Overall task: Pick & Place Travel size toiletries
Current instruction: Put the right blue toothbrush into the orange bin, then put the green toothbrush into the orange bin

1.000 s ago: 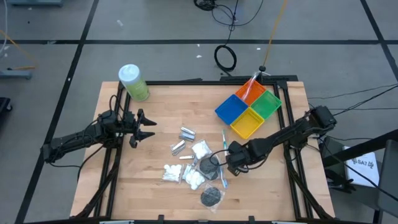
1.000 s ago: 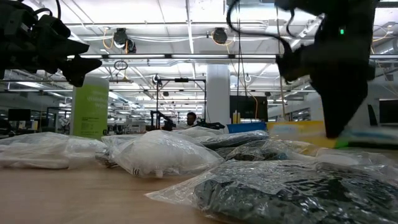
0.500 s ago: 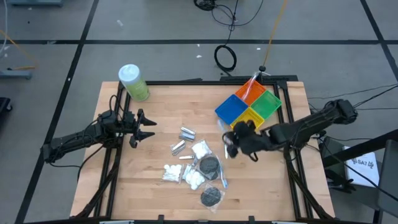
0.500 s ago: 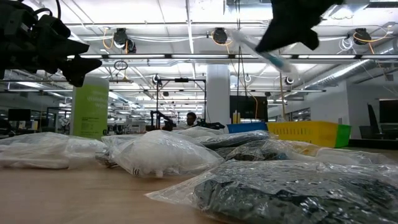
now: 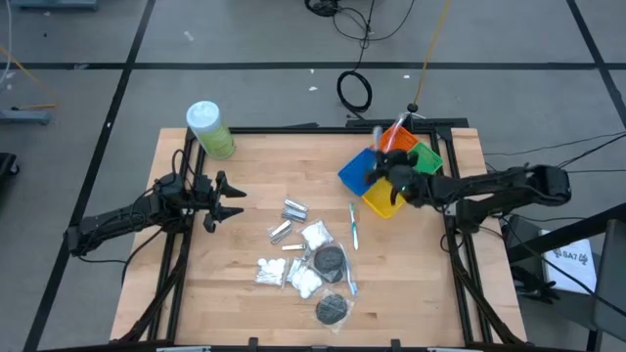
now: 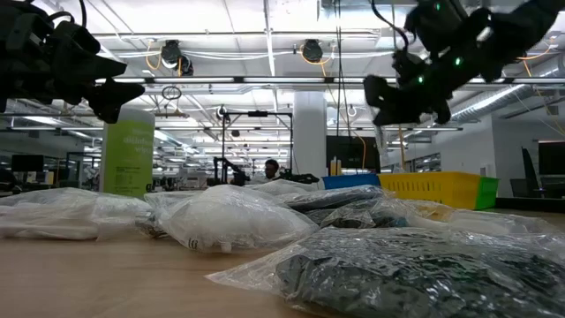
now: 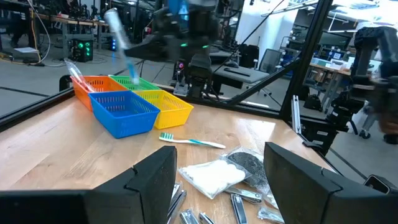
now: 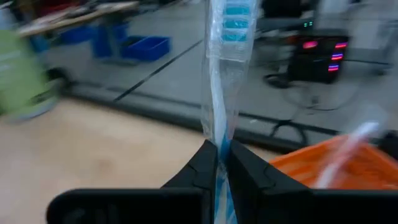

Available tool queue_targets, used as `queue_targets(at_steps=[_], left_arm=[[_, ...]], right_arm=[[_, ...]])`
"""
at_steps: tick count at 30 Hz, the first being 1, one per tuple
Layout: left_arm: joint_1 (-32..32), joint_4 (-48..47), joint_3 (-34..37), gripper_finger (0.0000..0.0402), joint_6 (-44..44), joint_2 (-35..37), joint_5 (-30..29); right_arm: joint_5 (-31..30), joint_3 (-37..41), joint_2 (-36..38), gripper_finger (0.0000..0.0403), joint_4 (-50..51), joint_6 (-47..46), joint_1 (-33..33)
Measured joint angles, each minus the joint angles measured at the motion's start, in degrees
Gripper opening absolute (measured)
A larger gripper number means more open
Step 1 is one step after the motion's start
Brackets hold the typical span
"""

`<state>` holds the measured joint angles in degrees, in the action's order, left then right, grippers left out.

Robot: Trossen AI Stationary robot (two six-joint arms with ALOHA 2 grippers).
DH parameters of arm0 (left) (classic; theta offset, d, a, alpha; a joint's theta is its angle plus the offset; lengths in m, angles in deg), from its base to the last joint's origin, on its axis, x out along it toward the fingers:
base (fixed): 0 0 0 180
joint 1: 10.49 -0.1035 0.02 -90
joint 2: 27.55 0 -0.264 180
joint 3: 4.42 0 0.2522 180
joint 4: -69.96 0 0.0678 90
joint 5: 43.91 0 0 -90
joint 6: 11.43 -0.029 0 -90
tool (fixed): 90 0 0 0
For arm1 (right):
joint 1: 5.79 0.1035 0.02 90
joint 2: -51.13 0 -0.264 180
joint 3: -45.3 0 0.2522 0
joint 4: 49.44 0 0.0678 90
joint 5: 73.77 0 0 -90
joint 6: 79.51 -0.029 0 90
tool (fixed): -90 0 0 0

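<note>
— What is on the wooden table (image 5: 225, 293)?
— Little bags in the middle. The right gripper (image 5: 383, 166) pinches a toothbrush (image 8: 222, 74) above the colored baskets (image 5: 391, 171). The left gripper (image 5: 227, 200) waits, fingers spread.

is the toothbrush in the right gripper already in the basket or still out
Still out. The right gripper is shut on the toothbrush, holding it above the colored baskets, not released.

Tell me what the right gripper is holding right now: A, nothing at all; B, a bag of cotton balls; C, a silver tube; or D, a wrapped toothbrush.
D: in the right wrist view the right gripper is pinched shut on a wrapped blue-and-white toothbrush, held above the colored bins in the high view.
</note>
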<state>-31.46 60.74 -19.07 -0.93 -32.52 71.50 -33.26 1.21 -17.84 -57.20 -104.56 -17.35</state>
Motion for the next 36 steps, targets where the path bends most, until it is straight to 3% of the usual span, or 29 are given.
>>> queue_targets(at_steps=[6, 14, 17, 26, 33, 36], left_arm=[[0.0, 0.02, 0.0, 0.0239, 0.0, 0.0, 0.0], [0.0, 0.0, 0.0, 0.0239, 0.0, 0.0, 0.0], [0.0, 0.0, 0.0, 0.0239, 0.0, 0.0, 0.0], [0.0, 0.0, 0.0, 0.0239, 0.0, 0.0, 0.0], [0.0, 0.01, 0.0, 0.0239, 0.0, -0.02, 0.0], [0.0, 0.02, 0.0, 0.0239, 0.0, 0.0, 0.0]], right_arm=[[0.02, 4.54, 0.04, 0.0016, -12.05, 3.77, -10.8], [0.52, 6.62, -3.33, 0.0017, -12.52, 1.26, -20.86], [4.04, 7.22, -5.88, 0.002, -13.57, -1.81, -23.31], [9.33, 7.41, -12.11, 0.0038, -19.5, -2.61, -25.34], [15.28, 7.41, -12.04, 0.0107, -19.59, -1.14, -24.77], [15.06, 7.41, -12.04, 0.0139, -19.63, 0.1, -24.23]])
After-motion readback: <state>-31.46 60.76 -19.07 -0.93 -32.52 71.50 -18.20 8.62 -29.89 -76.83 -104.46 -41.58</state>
